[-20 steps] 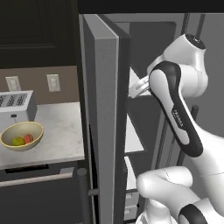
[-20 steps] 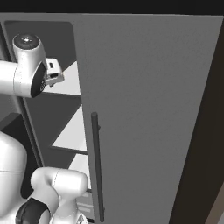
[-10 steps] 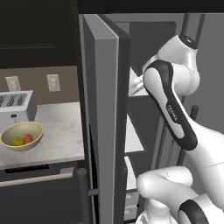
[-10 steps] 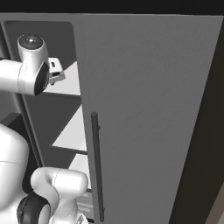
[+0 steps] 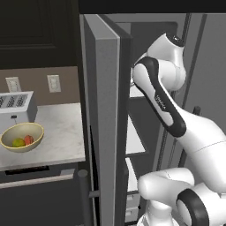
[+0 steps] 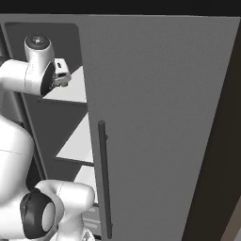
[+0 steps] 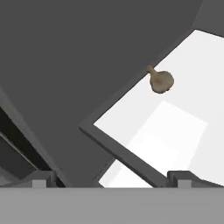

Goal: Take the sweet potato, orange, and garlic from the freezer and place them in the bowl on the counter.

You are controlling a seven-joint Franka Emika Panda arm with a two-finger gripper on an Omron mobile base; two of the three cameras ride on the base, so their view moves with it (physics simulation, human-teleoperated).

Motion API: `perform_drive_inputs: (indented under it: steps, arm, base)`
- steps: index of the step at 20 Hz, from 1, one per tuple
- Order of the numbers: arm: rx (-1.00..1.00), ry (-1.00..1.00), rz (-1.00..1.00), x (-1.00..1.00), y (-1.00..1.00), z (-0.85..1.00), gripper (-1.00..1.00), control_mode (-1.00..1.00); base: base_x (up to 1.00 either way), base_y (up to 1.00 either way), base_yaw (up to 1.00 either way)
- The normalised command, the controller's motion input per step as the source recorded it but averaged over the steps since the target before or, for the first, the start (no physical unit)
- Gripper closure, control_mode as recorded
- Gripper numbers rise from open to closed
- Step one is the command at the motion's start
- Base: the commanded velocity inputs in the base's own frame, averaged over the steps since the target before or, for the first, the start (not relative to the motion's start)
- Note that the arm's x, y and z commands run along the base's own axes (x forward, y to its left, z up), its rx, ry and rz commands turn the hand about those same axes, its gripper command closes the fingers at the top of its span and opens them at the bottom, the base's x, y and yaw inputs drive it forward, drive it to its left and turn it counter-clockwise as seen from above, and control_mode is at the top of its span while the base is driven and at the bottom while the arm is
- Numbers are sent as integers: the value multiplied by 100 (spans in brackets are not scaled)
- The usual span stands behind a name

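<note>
Jaws stand wide apart on the gripper (image 7: 111, 177), with nothing between the two finger tips (image 7: 181, 176) at the bottom of the hand view. Just beyond them runs the grey front edge of a white shelf (image 7: 175, 131) inside the freezer (image 5: 145, 101). Farther back on that shelf lies the garlic (image 7: 160, 80), a small brown bulb with a thin stem, close to the dark inner wall and well apart from the fingers. From the left base view, the arm reaches past the open freezer door (image 5: 103, 119). Off to the side, on the counter (image 5: 57, 137), the bowl (image 5: 22, 137) holds the orange (image 5: 18, 142) and the sweet potato (image 5: 28, 140) side by side, near the toaster (image 5: 15, 106).
</note>
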Motion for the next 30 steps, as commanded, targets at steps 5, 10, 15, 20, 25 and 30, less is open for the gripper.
perform_drive_inputs:
  steps: [5, 10, 15, 20, 25, 30]
  arm:
    - [0, 0, 0, 28, 1, 0, -100, -100]
    - [0, 0, 0, 21, 4, -2, -100, -100]
    - [0, 2, 1, 19, 9, -8, -100, -100]
    - [0, 2, 1, 18, 6, -11, -100, -100]
    - [0, 0, 1, 20, 3, -10, -100, -100]
    - [0, 0, 1, 20, 5, -13, -100, -100]
  base:
    - [0, 0, 0]
    - [0, 0, 0]
    - [0, 0, 0]
    - [0, 0, 0]
    - [0, 0, 0]
    - [0, 0, 0]
